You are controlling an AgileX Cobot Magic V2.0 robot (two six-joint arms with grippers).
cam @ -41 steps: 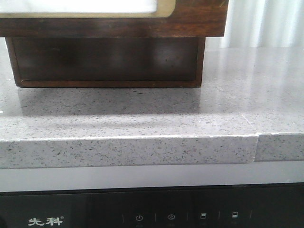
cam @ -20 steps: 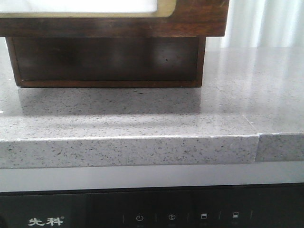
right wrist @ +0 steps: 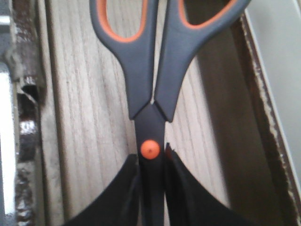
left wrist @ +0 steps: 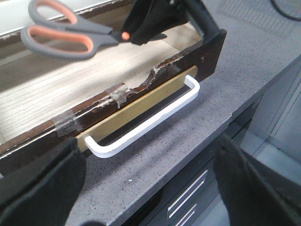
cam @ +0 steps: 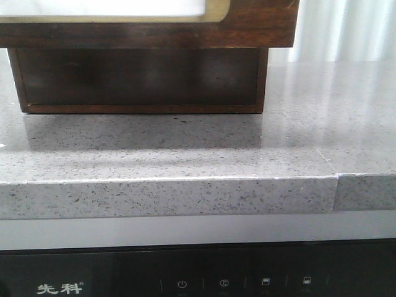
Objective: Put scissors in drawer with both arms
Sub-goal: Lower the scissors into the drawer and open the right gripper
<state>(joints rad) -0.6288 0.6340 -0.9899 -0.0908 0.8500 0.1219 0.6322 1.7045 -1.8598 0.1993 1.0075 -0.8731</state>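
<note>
The scissors (left wrist: 66, 35), with orange-and-grey loop handles, hang level above the open drawer (left wrist: 56, 94). My right gripper (left wrist: 135, 35) is shut on their dark blades just behind the orange pivot. In the right wrist view the scissors (right wrist: 150, 70) point handles-away over the drawer's pale wood floor (right wrist: 89, 117), with the right gripper (right wrist: 150, 162) clamped on the blades. My left gripper (left wrist: 148, 181) is open and empty, over the worktop in front of the drawer's white handle (left wrist: 146, 122). The front view shows only the drawer front (cam: 260, 25); neither gripper appears there.
The dark wooden cabinet (cam: 136, 77) stands on a grey speckled worktop (cam: 185, 148) whose front edge (cam: 185, 195) is close by. Below it are a black appliance panel (cam: 198, 278) and cupboard drawers (left wrist: 188, 197). The drawer's front rim (left wrist: 117, 94) is chipped and taped.
</note>
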